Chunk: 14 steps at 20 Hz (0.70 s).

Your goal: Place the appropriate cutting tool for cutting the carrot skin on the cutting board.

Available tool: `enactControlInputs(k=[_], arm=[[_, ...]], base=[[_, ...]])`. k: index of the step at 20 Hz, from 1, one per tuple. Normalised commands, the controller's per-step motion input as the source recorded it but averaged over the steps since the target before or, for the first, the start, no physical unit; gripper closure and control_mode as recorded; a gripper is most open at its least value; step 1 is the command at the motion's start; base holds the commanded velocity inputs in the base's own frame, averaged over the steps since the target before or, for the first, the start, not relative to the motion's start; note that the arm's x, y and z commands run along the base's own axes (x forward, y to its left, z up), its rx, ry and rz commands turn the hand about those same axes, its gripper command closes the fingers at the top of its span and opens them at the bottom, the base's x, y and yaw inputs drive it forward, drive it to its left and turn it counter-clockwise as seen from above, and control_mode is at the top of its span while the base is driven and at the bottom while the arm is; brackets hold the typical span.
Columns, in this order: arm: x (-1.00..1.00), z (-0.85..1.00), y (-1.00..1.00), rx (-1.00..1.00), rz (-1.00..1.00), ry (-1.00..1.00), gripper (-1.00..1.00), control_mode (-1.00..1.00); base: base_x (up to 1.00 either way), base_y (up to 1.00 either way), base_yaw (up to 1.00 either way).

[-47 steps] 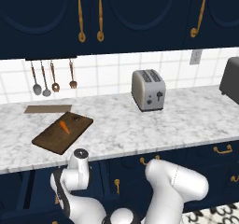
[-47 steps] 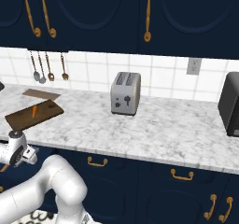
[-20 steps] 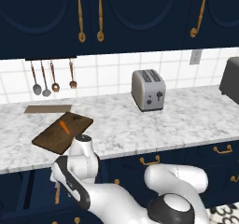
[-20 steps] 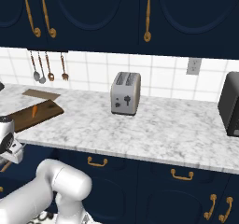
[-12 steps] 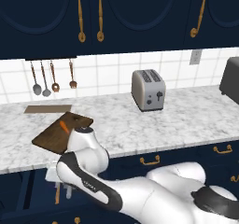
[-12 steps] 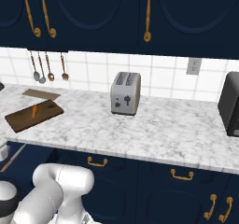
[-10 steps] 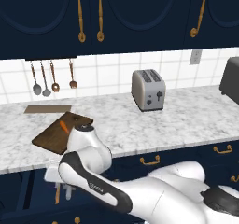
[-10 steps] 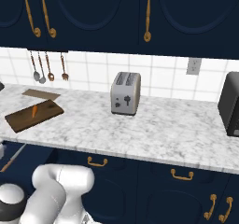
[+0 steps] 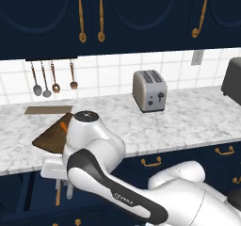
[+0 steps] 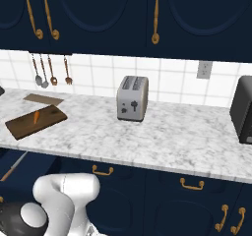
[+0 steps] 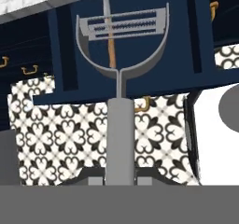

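In the hand view I read the gripper [image 11: 120, 178] as clamped on the peeler [image 11: 121, 78]: its slim grey handle rises from between the two dark finger tips, and the forked head with its slotted blade stands upright at the top of the frame. Behind the head I see a knife [image 11: 109, 38] with a brown-orange handle lying in the open dark blue drawer, with patterned floor tile on either side of the peeler handle. In the left base view my arm is folded low in front of the counter edge and covers part of the cutting board [image 9: 49, 138], where the carrot [image 9: 63, 125] shows just beside the arm. In the right base view the cutting board [image 10: 35, 122] lies on the marble counter [image 10: 172, 132] with the carrot [image 10: 36, 117] on top, a paler tan board [image 10: 43, 99] behind it, and the toaster [image 10: 132, 98] well apart to the right.
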Motion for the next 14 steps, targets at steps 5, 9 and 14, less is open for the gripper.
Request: enactControlInputs(k=[5,9,14], arm=[[0.22,1.0,-0.16,-0.03,0.0,-0.08,1.0,-1.0],[0.86,0.57,-0.29,0.0,-0.01,0.0,1.0,-1.0],[1.0,0.02,-0.4,0.0,0.0,0.08,1.0,-1.0]], base=[[0.0,0.0,0.0],[0.0,0.0,0.0],[0.0,0.0,0.0]])
